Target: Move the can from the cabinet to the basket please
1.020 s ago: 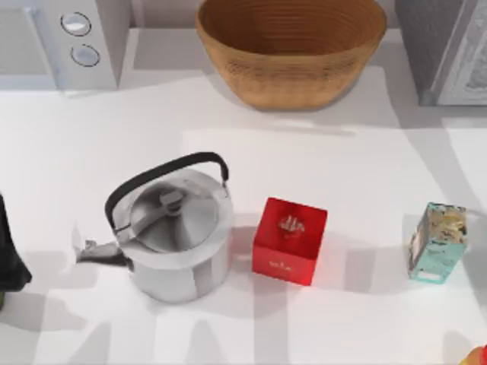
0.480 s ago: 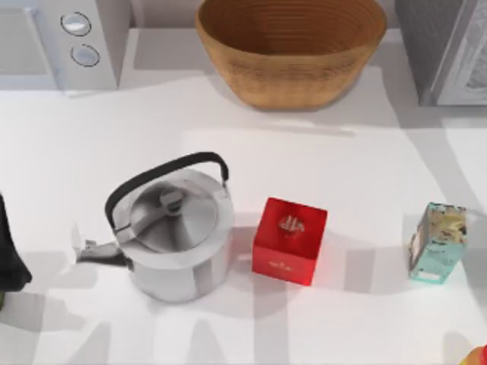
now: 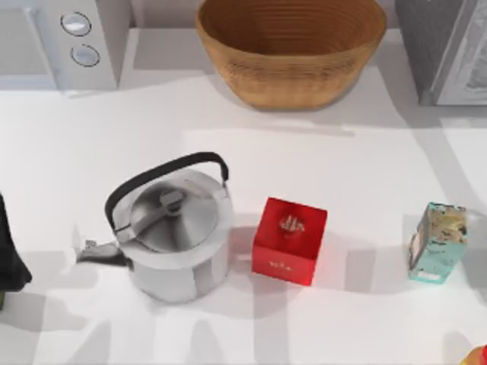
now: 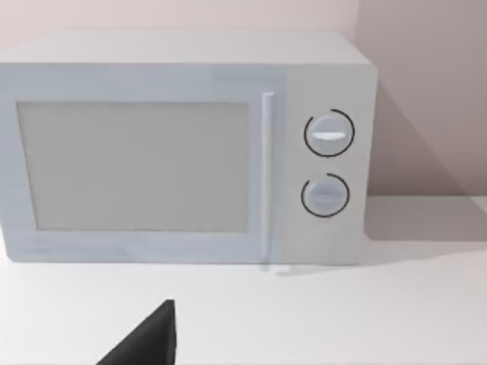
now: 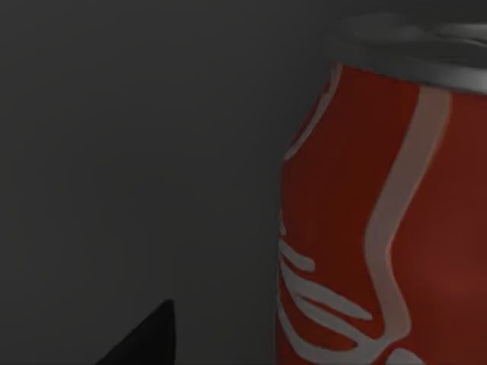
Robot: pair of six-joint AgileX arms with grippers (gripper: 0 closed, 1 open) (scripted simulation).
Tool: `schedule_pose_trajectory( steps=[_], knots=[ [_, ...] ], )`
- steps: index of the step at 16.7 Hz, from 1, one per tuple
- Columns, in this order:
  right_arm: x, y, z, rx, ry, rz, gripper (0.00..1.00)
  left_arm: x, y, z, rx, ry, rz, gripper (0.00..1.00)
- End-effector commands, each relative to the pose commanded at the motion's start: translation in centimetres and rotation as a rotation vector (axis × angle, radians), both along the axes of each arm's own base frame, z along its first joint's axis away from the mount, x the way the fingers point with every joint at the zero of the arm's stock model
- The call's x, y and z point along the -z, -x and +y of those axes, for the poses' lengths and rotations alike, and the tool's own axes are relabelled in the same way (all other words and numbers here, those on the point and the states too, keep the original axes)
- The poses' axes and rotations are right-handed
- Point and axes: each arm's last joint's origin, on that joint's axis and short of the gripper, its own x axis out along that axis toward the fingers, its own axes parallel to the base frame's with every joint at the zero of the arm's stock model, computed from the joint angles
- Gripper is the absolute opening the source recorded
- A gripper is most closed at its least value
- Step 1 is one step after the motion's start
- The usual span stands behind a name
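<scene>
Comparing the top view with the two earlier pictures, you find no change on the table: the kettle [image 3: 171, 236] at 8 o'clock, the red cube box [image 3: 289, 239] just beside it near centre, and the teal carton [image 3: 436, 243] at 4 o'clock all lie where they lay a second ago. The basket [image 3: 289, 76] at 12 o'clock holds nothing. The cabinet [image 3: 445, 46] sits at 2 o'clock, well apart from the white microwave [image 3: 61, 38] at 10 o'clock.

Note the right wrist view. The can [image 5: 380, 213] stands upright and very near the camera, its rim and white script plain, against a dark grey backing. You may judge that backing to be the cabinet's interior, so the can is not yet out. A dark wedge of the right gripper [image 5: 148, 338] shows beside the can and apart from it; you cannot tell whether this gripper is open or closed.

Observe the left arm [image 3: 9, 255] parked at 9 o'clock on the table's left edge. A wedge of the left gripper [image 4: 148, 338] points toward the microwave, and again you cannot tell its state.

Taken together, the unchanged table suggests the approach to the can is under way, with grasp, withdrawal and carry to the basket all remaining.
</scene>
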Motion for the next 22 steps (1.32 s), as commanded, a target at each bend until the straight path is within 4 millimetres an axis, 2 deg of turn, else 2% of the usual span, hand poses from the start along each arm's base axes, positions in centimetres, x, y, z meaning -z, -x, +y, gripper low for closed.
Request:
schedule_pose_trajectory(
  steps=[5,18,22],
  knots=[
    [0.02,-0.18,-0.01,0.0,0.0,0.0,1.0,0.0,0.0,0.0,0.0,0.0,0.0,1.0],
    [0.02,-0.18,-0.01,0.0,0.0,0.0,0.02,0.0,0.0,0.0,0.0,0.0,0.0,1.0],
    [0.02,-0.18,-0.01,0.0,0.0,0.0,0.0,0.0,0.0,0.0,0.0,0.0,0.0,1.0]
  ],
)
